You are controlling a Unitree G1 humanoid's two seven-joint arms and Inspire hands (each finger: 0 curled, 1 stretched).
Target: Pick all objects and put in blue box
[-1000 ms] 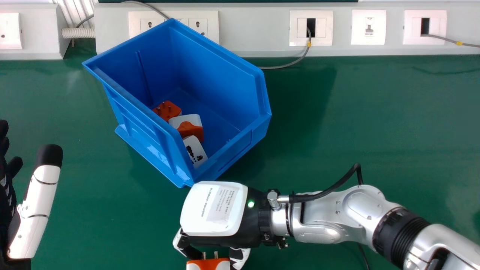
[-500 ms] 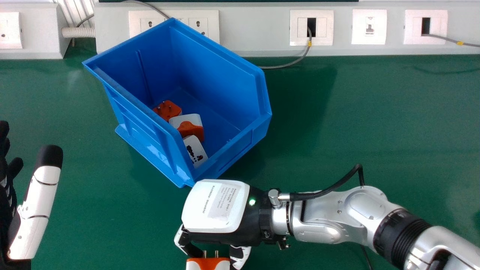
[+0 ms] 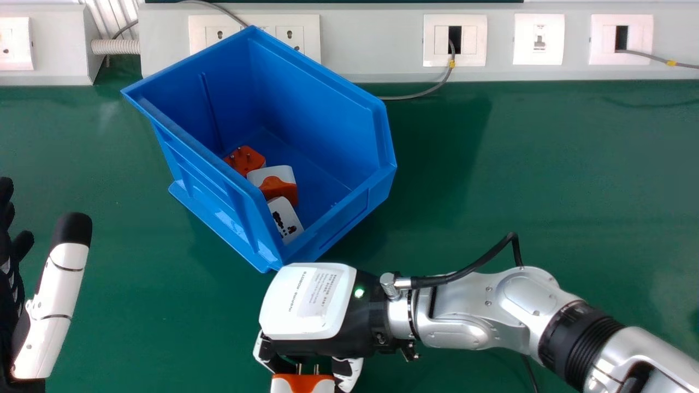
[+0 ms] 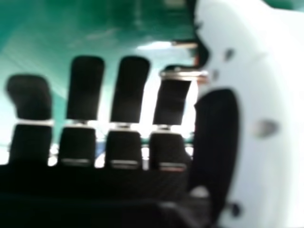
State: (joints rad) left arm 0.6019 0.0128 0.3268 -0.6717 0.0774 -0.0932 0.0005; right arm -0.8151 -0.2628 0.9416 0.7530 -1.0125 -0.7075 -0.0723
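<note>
- Along the bench's left side: left hand (image 3: 52,305), relaxed, thumb straight; its fingers are partly cut off by the head view's edge.
- Toward the bench's far edge, left of its middle: blue box (image 3: 317,103), upright, set askew.
- Inside, against the near-left wall: orange plug (image 3: 244,160), prongs up, underside hidden.
- Next along that wall, toward the box's near corner: orange-and-white adapter (image 3: 279,188), partly hidden by the wall.
- Closest to that corner: white socket adapter (image 3: 285,219), one side hidden by the wall.
- Nearer the robot than the box: pronged adapter (image 3: 302,384), between right thumb and fingers, prongs toward the palm; lower part cut off, bench contact impossible to tell. Right hand view: metal prongs, body hard to make out.
- Just above that piece in the head view: right hand (image 3: 306,303), pinching it, fingers mostly hidden beneath.
</note>
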